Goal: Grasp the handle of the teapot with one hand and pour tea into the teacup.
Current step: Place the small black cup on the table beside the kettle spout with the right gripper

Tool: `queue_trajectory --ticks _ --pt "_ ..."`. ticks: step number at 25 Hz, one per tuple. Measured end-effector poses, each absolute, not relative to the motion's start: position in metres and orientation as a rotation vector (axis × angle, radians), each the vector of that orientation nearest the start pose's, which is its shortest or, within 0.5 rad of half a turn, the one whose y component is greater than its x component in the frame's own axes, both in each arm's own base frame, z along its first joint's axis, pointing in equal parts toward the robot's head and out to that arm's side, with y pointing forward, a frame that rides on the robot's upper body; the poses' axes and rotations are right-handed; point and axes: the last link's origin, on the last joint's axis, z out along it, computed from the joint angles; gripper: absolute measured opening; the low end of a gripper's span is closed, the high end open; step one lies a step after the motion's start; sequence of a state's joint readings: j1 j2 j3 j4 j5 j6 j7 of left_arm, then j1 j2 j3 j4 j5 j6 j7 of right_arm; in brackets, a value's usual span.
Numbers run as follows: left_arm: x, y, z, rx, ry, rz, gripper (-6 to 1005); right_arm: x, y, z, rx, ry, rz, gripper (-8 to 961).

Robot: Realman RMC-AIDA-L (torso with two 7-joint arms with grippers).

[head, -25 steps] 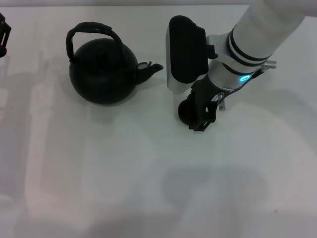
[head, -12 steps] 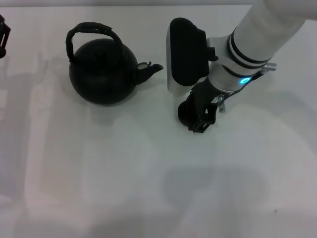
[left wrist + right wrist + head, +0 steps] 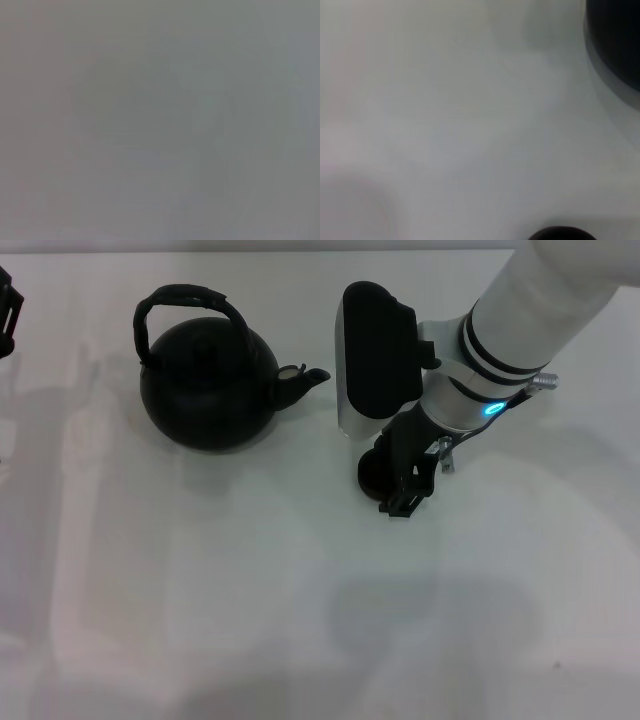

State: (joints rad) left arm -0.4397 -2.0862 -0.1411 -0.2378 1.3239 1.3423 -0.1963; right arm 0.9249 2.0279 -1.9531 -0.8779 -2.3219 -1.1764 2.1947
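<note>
head view shows the right arm reaching in from the upper right, wrist bent down so the right gripper (image 3: pixel 398 485) sits low over the white table (image 3: pixel 300 620), its dark fingers against the teacup (image 3: pixel 371 472), and they seem closed around its rim, though the wrist body hides part of the grip. the teapot (image 3: pixel 207 385) stands upright to the left of the cup and apart from it, spout (image 3: pixel 305 379) pointing toward the arm and the handle (image 3: pixel 185 300) arched over its lid, untouched. the left gripper (image 3: pixel 6 310) is parked at the far left edge and i cannot tell how its claw is set.
</note>
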Motion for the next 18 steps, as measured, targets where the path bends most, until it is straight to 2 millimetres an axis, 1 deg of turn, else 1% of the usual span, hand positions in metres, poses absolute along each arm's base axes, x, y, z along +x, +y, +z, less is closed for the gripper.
queue_trajectory --ticks 7,18 --pt "-0.3322 0.3102 -0.0091 -1.317 -0.710 -0.865 888 0.1468 0.3606 -0.1080 -2.944 -0.027 -0.788 844" --pt "-0.3323 0.3103 -0.0089 -1.318 -0.709 -0.864 887 0.1489 0.3673 -0.0996 -2.945 0.096 -0.622 846"
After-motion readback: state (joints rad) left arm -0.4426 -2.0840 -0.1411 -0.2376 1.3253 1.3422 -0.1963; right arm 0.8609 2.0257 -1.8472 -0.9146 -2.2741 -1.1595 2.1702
